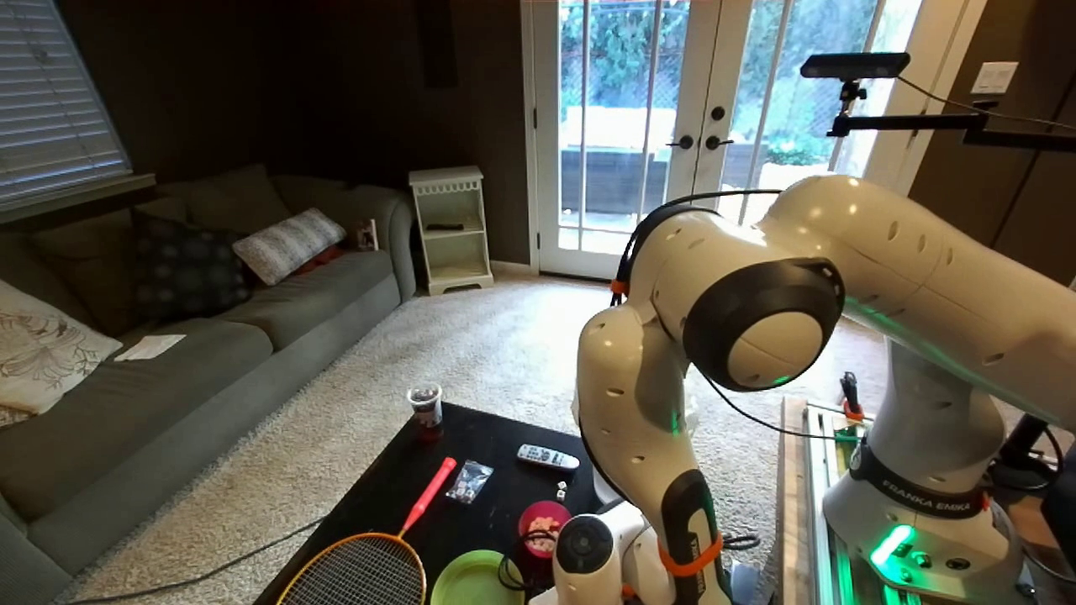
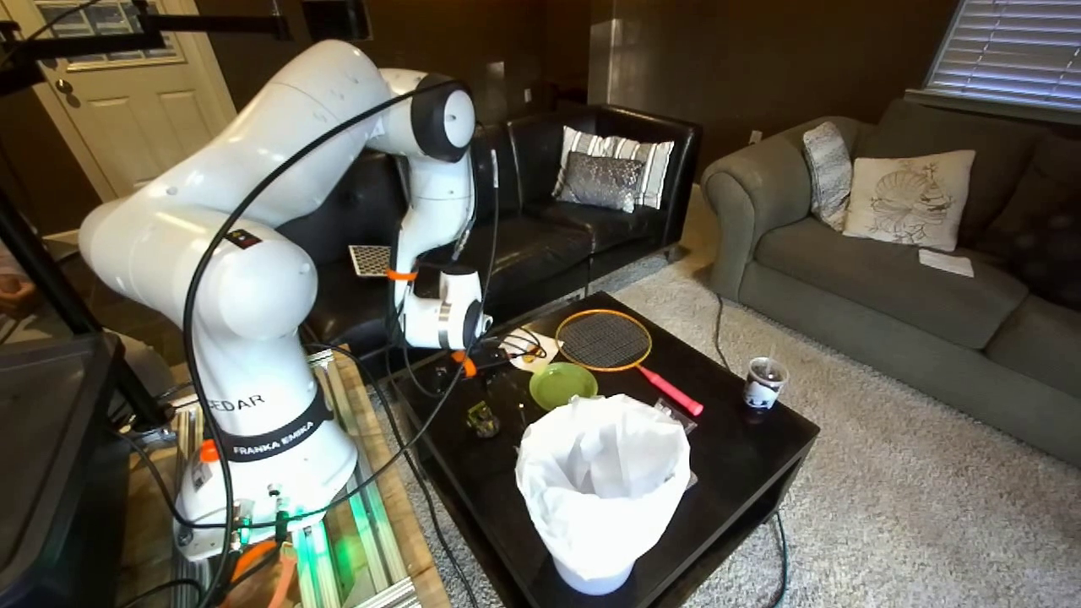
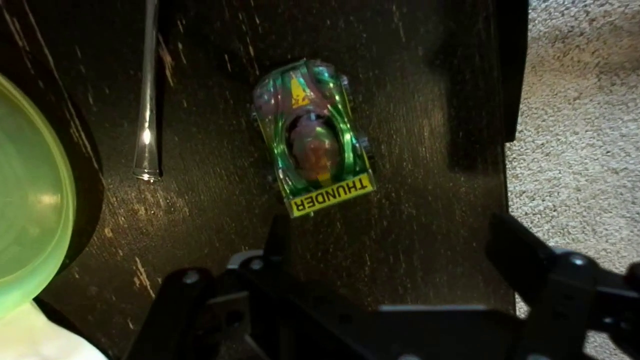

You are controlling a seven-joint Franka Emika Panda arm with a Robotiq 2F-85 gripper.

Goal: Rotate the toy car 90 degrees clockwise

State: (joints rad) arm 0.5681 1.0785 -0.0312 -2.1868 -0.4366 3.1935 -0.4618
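One toy car, glossy green, at the upper centre of the wrist view. Rests on the dark table, slightly askew, with THUNDER printed upside down on yellow along its lower end. Same toy car, small, a little below and left of centre in an exterior view. Below it in the wrist view, the gripper, jaws set wide apart, with table between. Left of the car, a shiny slim rod; at the left edge, a green dish; at lower left, a pale object, cropped. Low in an exterior view, a remote, a pink bowl, a racket and a plastic cup. Bottom centre of an exterior view, a white-lined bin.
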